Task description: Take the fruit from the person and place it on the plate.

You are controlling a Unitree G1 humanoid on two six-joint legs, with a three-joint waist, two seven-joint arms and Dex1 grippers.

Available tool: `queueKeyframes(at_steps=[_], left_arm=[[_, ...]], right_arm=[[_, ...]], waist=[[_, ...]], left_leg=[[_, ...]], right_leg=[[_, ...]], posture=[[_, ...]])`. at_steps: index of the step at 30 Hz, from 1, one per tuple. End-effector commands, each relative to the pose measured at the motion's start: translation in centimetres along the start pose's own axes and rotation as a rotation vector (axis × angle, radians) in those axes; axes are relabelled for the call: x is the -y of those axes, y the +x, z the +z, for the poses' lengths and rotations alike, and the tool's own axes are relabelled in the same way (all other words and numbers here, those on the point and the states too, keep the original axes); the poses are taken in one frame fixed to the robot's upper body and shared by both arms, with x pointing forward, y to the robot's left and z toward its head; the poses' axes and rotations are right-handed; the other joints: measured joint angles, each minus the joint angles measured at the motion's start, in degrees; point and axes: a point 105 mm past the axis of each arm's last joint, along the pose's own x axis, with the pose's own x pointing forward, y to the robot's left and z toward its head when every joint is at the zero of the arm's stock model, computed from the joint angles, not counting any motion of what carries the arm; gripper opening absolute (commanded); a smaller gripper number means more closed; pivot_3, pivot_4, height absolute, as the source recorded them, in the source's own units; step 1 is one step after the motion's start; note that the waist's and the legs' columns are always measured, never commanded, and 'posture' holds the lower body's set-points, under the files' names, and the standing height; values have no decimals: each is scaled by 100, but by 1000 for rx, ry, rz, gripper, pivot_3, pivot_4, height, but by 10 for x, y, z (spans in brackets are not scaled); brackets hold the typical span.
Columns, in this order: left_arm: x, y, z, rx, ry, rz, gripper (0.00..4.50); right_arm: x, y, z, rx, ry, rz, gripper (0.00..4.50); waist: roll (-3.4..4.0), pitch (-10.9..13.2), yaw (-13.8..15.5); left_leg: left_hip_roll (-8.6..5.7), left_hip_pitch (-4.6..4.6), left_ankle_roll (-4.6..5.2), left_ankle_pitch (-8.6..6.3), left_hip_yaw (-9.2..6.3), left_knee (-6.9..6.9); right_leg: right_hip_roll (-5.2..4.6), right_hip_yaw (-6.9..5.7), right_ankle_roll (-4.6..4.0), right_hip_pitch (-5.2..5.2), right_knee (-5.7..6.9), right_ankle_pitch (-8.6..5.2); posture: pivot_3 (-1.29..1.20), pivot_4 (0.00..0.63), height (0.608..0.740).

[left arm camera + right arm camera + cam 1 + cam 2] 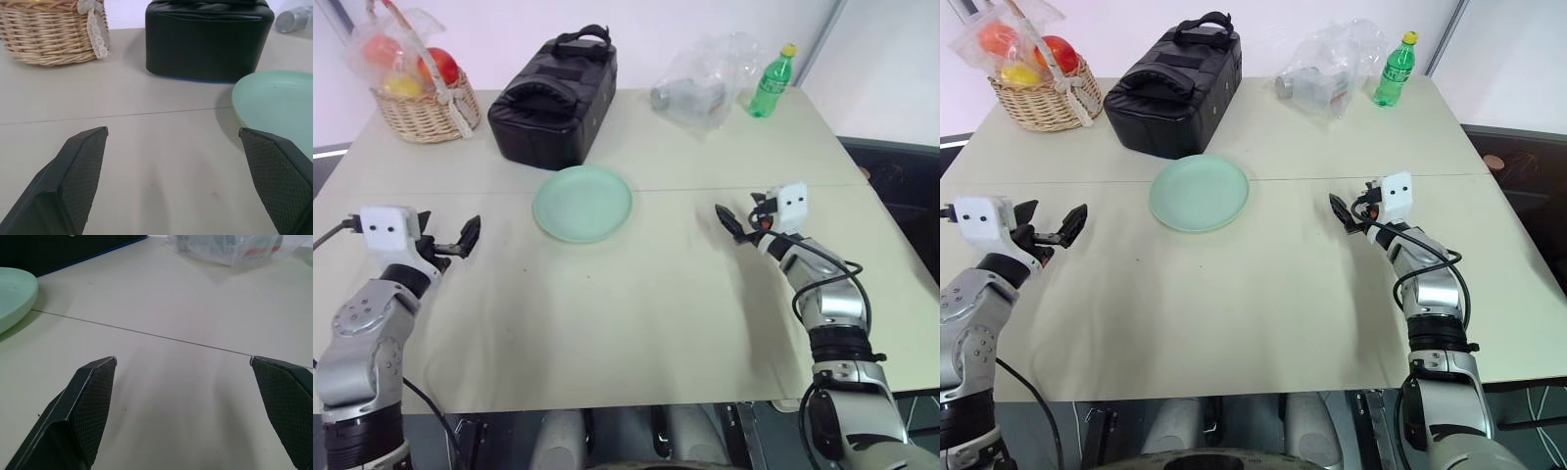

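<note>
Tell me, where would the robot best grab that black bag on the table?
Probably by the looped handle on top of the black bag, coming down from above: the loop stands up off the lid, while the body looks too wide for the open right gripper.

No legible writing anywhere

The green bottle (771, 82) at the counter's (636, 294) one o'clock corner carries a label too small to read; the black bag (553, 94) and wicker basket (423, 110) bear no readable marks.
</note>
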Motion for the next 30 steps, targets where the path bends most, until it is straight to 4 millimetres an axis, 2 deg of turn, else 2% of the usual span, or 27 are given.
queueKeyframes(at_steps=[1, 30], left_arm=[[-1, -1, 13, 57, 13, 6, 4500], [1, -1, 12, 54, 19, 9, 4500]], right_arm=[[0, 1, 18, 62, -29, 3, 4463], [-1, 1, 16, 55, -31, 4, 4463]], waist=[[0, 0, -1], [0, 0, -1]], left_leg=[[0, 0, 0, 0, 0, 0], [0, 0, 0, 0, 0, 0]], right_leg=[[0, 0, 0, 0, 0, 0], [0, 0, 0, 0, 0, 0]], posture=[[0, 150, 740], [0, 150, 740]])
